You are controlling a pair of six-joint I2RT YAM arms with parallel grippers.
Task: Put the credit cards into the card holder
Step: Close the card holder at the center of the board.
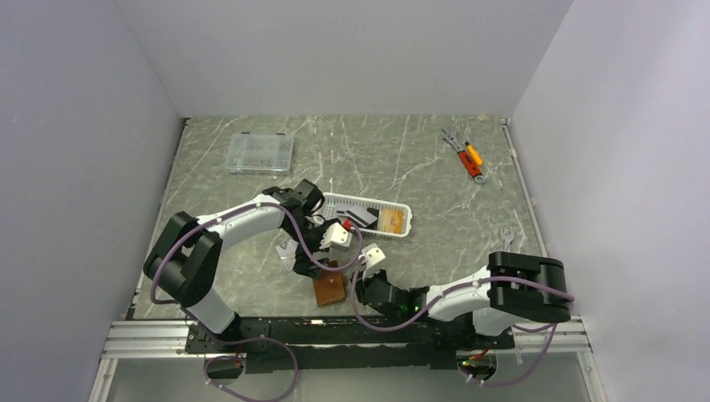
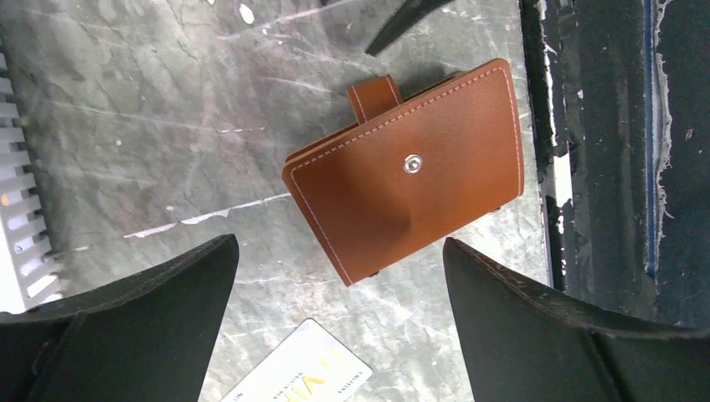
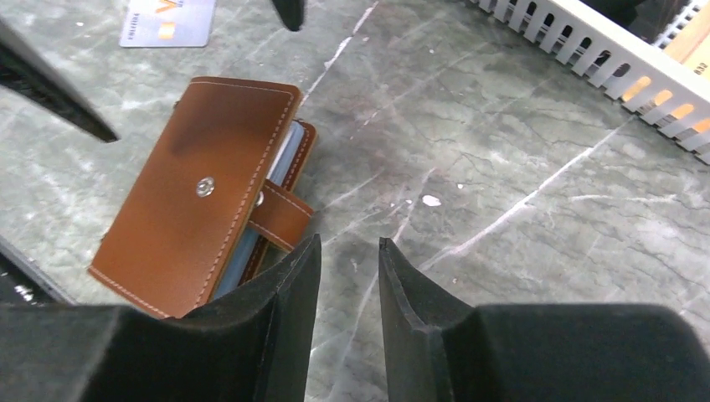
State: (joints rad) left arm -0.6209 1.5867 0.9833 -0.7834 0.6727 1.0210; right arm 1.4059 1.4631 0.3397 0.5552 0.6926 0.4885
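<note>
The grey-green marbled table (image 1: 419, 159) carries everything. The white slotted plastic basket (image 1: 360, 198) sits just beyond the small brown leather card holder (image 2: 410, 167), with black and orange-gold credit cards (image 1: 377, 218) inside it. The card holder lies folded on the table near its near edge, between the two hands.

The left hand (image 2: 339, 247) hovers over the card holder with its jaws spread wide and nothing in them. The right hand (image 3: 347, 251), beside the card holder's tab edge, shows only a narrow gap between its fingers and is empty too.

The card holder looks light, smooth and fairly stiff, so it would probably slide if pushed. Its strap tab (image 2: 374, 94) hangs unfastened from the metal snap stud (image 2: 412, 164), so the best hold seems to be across the long stitched edges, with the cover lifted at the tab side.

A pale card (image 2: 297, 373) lies flat beside the card holder. It is thin and rigid, and likely hard to pinch off the table. Its large gold letters begin "V"; the small print is unreadable.
</note>
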